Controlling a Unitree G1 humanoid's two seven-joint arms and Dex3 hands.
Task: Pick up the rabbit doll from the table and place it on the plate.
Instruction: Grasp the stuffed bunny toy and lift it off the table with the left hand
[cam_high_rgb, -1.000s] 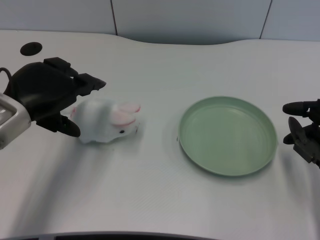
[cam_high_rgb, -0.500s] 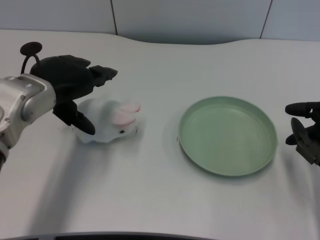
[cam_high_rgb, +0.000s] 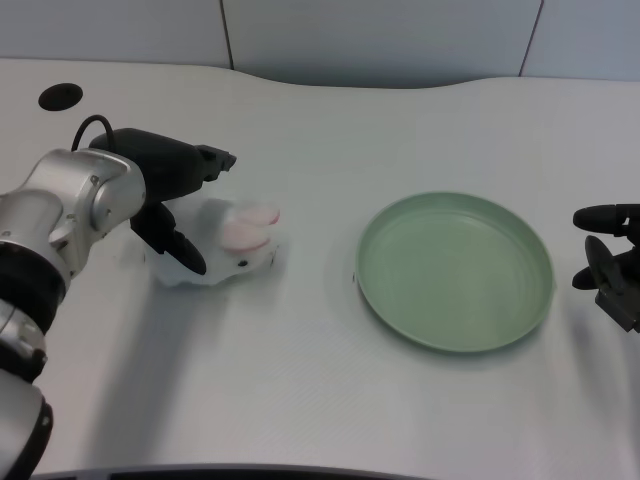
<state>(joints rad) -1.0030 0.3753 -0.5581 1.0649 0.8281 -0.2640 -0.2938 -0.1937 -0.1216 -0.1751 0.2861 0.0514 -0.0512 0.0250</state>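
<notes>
Left hand sits over the rabbit doll, fingers straddling its back end; it's not actually gripping. Doll lies on the white table, well left of the green plate.

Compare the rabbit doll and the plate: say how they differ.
The rabbit is white with pink ears; the plate is pale green. The rabbit is small and lumpy; the plate is wide, round and shallow. The left hand reaches over the rabbit; nothing touches the plate, which holds nothing. Both rest on the table.
</notes>
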